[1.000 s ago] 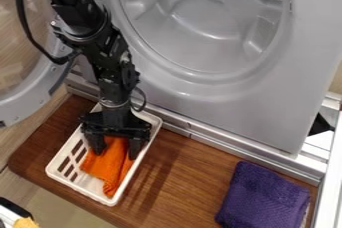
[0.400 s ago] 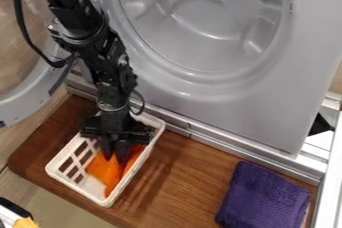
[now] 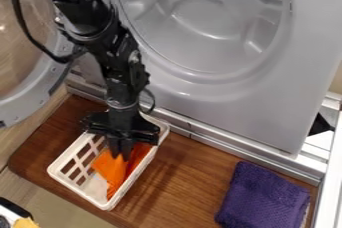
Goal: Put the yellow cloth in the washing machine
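In the white basket (image 3: 80,192) on the wooden desk (image 3: 180,187), the orange cloth (image 3: 112,173) lies bunched, its upper part pinched between the fingers (image 3: 126,148) of the black gripper (image 3: 121,155), nearly together. Behind stands the open washing machine (image 3: 267,107); a purple cloth (image 3: 264,197) lies right.

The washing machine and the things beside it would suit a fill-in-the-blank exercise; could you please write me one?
The cloth at the gripper, in the white basket, is coloured ____.
The folded towel at the lower right is coloured ____.
On the washing machine, the round door stands ____.

Missing words: orange; purple; open.
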`<state>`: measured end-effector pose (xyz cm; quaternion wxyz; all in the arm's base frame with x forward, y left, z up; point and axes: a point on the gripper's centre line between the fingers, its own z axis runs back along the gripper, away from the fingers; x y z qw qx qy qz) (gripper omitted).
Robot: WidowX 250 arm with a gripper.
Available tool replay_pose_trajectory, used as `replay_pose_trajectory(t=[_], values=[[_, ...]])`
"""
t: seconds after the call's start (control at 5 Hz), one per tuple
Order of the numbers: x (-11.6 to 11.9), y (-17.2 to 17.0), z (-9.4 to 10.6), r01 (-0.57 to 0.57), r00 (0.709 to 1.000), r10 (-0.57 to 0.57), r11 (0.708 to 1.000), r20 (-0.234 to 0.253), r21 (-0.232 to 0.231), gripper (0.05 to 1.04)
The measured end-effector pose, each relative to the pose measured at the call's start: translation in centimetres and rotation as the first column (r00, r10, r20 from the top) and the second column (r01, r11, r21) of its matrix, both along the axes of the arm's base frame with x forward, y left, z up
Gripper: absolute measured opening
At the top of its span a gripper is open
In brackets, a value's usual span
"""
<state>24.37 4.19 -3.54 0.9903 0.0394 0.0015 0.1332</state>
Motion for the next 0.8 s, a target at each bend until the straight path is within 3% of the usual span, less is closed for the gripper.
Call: replay_pose_trajectory(t=[0.2,0.4,0.6,0.8], values=[[-0.3,-0.9,2.3,0.029,0.999,-0.030,0.999,0.041,0.019,0.085],[0.3,-2.1,4.4,0.040,0.989,-0.043,0.999,0.142,0.029,0.085],[2.1,-3.7,5.8,0.062,0.975,-0.067,0.998,0.210,0.031,0.085],[5.0,-4.6,8.0,0.097,0.943,-0.102,0.995,0.317,0.031,0.085]])
